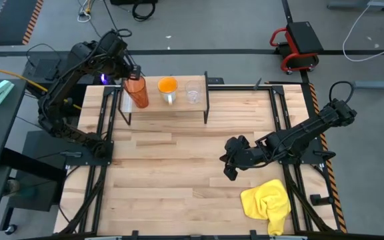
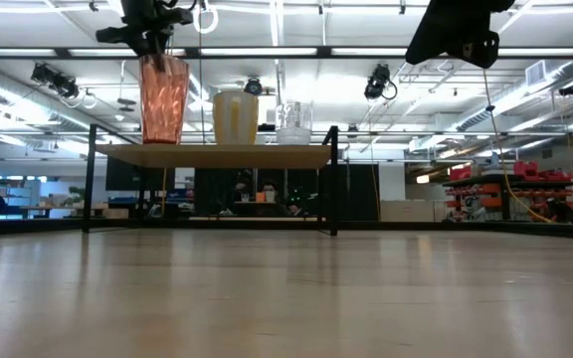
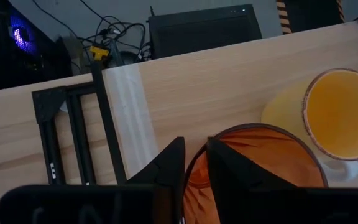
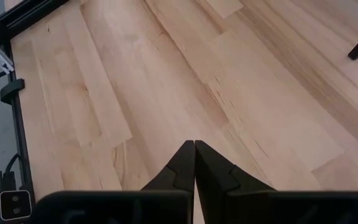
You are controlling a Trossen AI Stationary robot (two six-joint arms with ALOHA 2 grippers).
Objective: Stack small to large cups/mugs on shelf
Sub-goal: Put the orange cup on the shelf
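Note:
Three vessels stand in a row on the shelf [image 1: 159,110] at the table's far side. They are the amber tumbler [image 1: 137,93] at the left, the orange mug [image 1: 167,88] in the middle and the clear glass cup [image 1: 193,92] at the right. In the low view the tumbler [image 2: 163,97] rests with its base on the shelf board [image 2: 217,154]. My left gripper [image 3: 195,155] is open over the tumbler's rim, one finger inside and one outside. My right gripper [image 4: 194,146] is shut and hangs above the bare tabletop at the right, holding nothing. My left gripper comes at the tumbler from above, slanting down, with its fingers on either side of the rim [image 3: 191,171]. A gap wider than the wall shows between them. Whether either finger touches the rim, I cannot tell.
A crumpled yellow cloth [image 1: 269,203] lies near the table's front right corner. Black metal frames run along the table's left and right edges. The shelf's thin black legs [image 2: 333,184] stand on the tabletop, with bare planks in front of them.

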